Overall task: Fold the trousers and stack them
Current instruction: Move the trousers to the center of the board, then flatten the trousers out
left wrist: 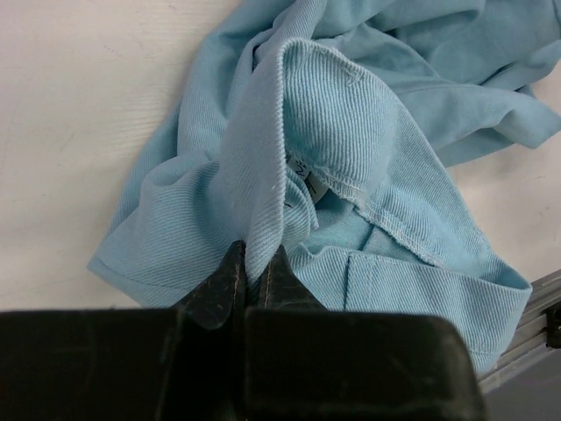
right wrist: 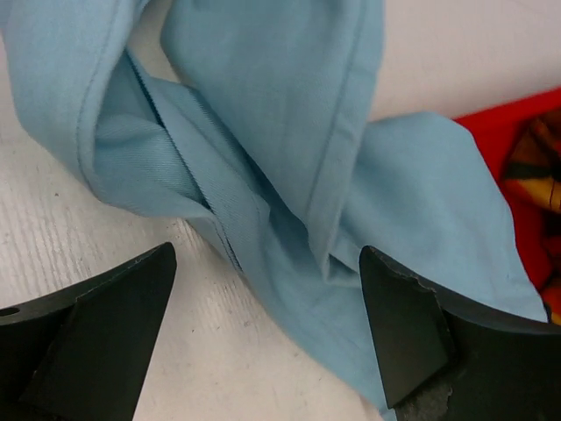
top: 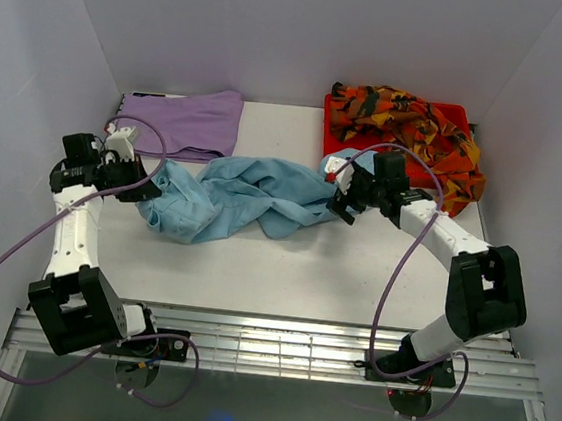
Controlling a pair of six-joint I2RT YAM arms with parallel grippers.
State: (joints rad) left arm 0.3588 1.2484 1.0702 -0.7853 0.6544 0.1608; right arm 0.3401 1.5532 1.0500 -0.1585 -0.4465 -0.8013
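The light blue trousers (top: pixel 237 198) lie crumpled across the middle of the table. My left gripper (top: pixel 142 178) is at their left end, shut on a fold of the waistband (left wrist: pixel 263 175). My right gripper (top: pixel 341 199) is open at their right end, its fingers (right wrist: pixel 412 324) on either side of a trouser leg (right wrist: pixel 289 158) that lies on the table. The lilac trousers (top: pixel 185 120) lie folded flat at the back left. The orange-red-black patterned trousers (top: pixel 420 130) are heaped in a red tray (top: pixel 333 115) at the back right.
White walls close in the table on three sides. A metal rail (top: pixel 277 346) runs along the near edge between the arm bases. The red tray's corner (right wrist: pixel 517 132) shows in the right wrist view, close beside the trouser leg.
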